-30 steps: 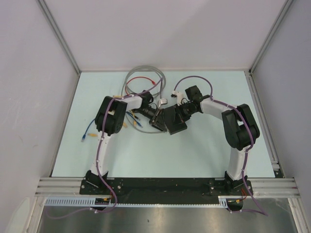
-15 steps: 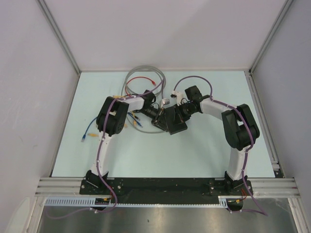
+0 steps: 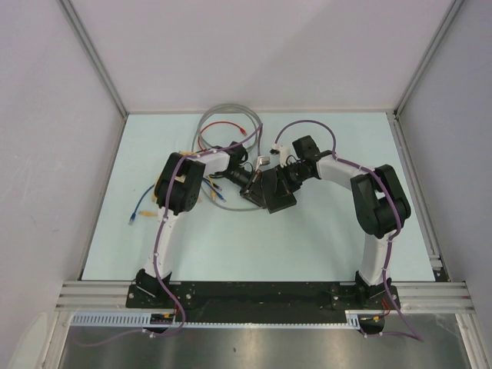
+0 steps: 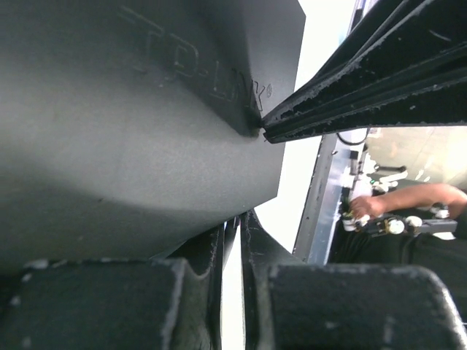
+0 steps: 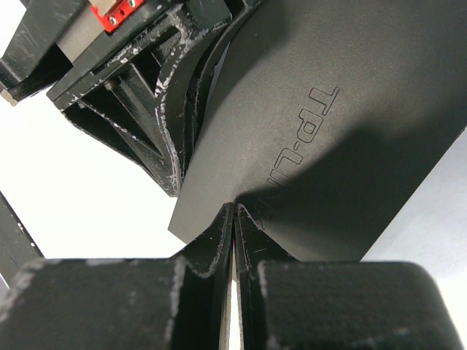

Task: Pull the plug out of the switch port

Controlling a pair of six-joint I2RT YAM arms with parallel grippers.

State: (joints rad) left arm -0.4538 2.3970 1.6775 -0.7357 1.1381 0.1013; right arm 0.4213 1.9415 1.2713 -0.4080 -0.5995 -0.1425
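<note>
Switch point(image 5: 343, 131) filling both wrist views, right hand point(image 5: 233, 215) clenched at its face, left hand point(image 4: 232, 233) nearly clenched, contents hidden

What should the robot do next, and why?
Probably the right hand should open and reach for the plug, which I cannot make out here, while the left hand steadies the switch. Both hands are shut against the switch, and neither holds the plug.

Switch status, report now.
Right gripper shut against switch corner. Left gripper shut against its edge. Plug not visible. Loose cables beside left arm.
</note>
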